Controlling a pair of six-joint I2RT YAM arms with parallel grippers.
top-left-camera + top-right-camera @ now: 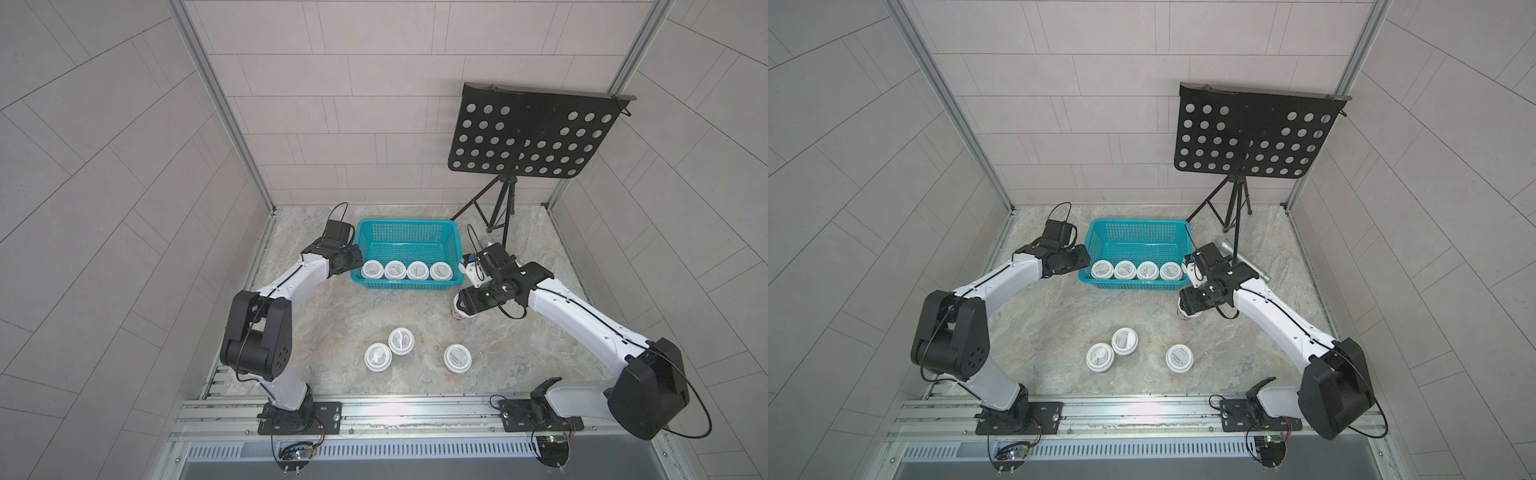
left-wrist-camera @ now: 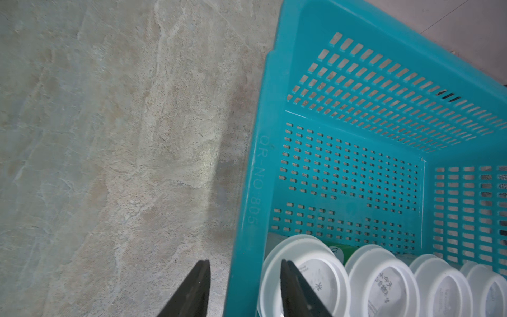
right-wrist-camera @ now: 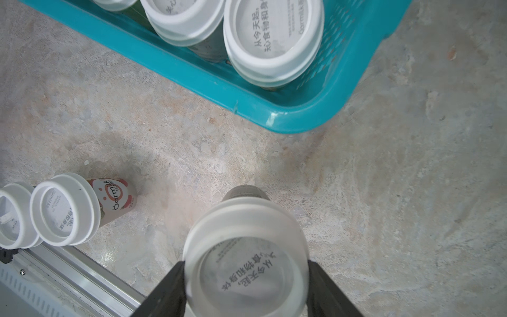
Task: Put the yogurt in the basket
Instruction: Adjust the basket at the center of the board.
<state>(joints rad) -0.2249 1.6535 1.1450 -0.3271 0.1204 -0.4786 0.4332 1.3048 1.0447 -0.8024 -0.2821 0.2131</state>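
Right gripper snug around yogurt cup

2 white-shelled arms, black joints, thin black cables, black wedge-fingered hands

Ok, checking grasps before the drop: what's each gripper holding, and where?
The right gripper clamps a yogurt cup by opposite sides of its lid; the left gripper straddles the basket wall, grip unclear.

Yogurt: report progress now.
Done: four cups stand in the basket. In hand: right gripper grips a fifth cup beside it; left gripper straddles its side wall. Remaining: three cups on the table, plus the fifth.
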